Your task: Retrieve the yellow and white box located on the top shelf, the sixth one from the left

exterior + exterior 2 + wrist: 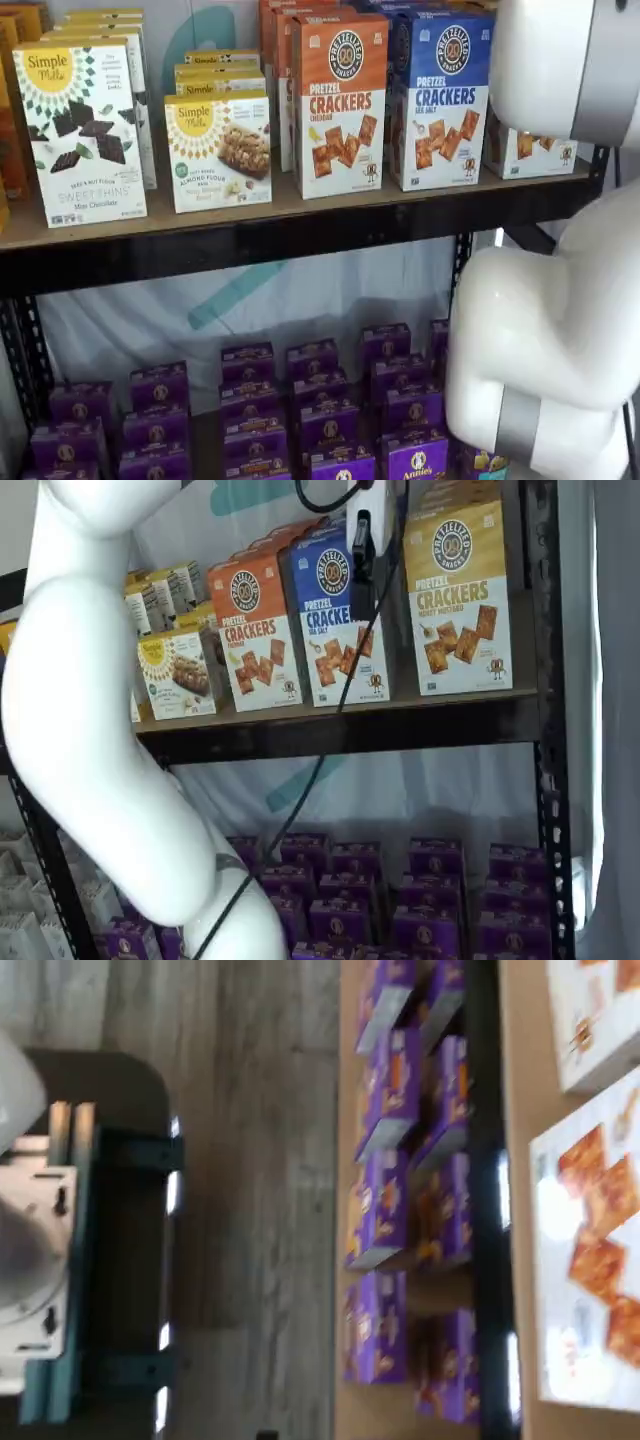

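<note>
Three views, taken in order.

Wrist view: the picture is turned on its side and blurred. The dark mount (120, 1240) with teal brackets and the white round plate (25, 1250) sit at one edge, over grey wood floor (260, 1160). Purple boxes (385, 1210) stand in rows on a tan board, next to a dark rail (488, 1210). Beyond the rail is a white box face (590, 1260) printed with square orange-brown crackers. I can't tell from here which box that is. No fingers are visible.

Shelf view: the white arm (545, 330) fills the right side and covers most of the yellow and white box (527, 152). Only a strip of its white lower part shows, at the right end of the top shelf (250, 245), just beside the blue box (440, 100). The orange box (340, 105) comes next, then the Simple Mills boxes (85, 130). No gripper is in this view.

Shelf view: the yellow and white box (460, 600) stands upright at the front edge of the top shelf (350, 730), nearest the right upright (545, 680), untouched. The gripper (362, 605) hangs from the frame's upper edge with its cable (340, 700) beside it. It is in front of the blue box (335, 620), one box over from the target. Its black fingers are seen side-on, spread to full width with nothing between them. Purple boxes (430, 890) fill the lower level.
</note>
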